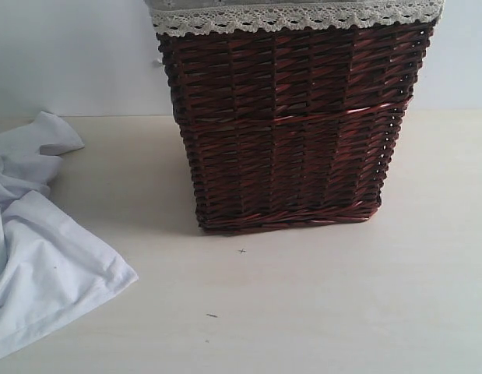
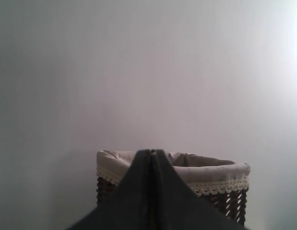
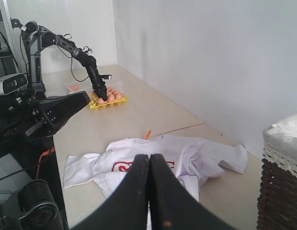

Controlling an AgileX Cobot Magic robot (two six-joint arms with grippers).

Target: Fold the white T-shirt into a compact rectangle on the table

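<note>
The white T-shirt (image 1: 38, 257) lies crumpled at the left edge of the table (image 1: 318, 312) in the exterior view, only partly in frame. From the right wrist view the T-shirt (image 3: 186, 158) is spread loosely with red-outlined letters showing and an orange tag at the neck. My right gripper (image 3: 149, 158) is shut with nothing between its fingers, held above and short of the shirt. My left gripper (image 2: 152, 153) is also shut and empty, pointing at the basket and the wall. Neither gripper appears in the exterior view.
A tall brown wicker basket (image 1: 291, 125) with a lace-trimmed cloth lining stands at the middle back of the table, also seen as the basket (image 2: 225, 187) and the basket (image 3: 282, 182). Farther off, a yellow egg tray (image 3: 109, 100) sits under another black robot arm (image 3: 76, 52).
</note>
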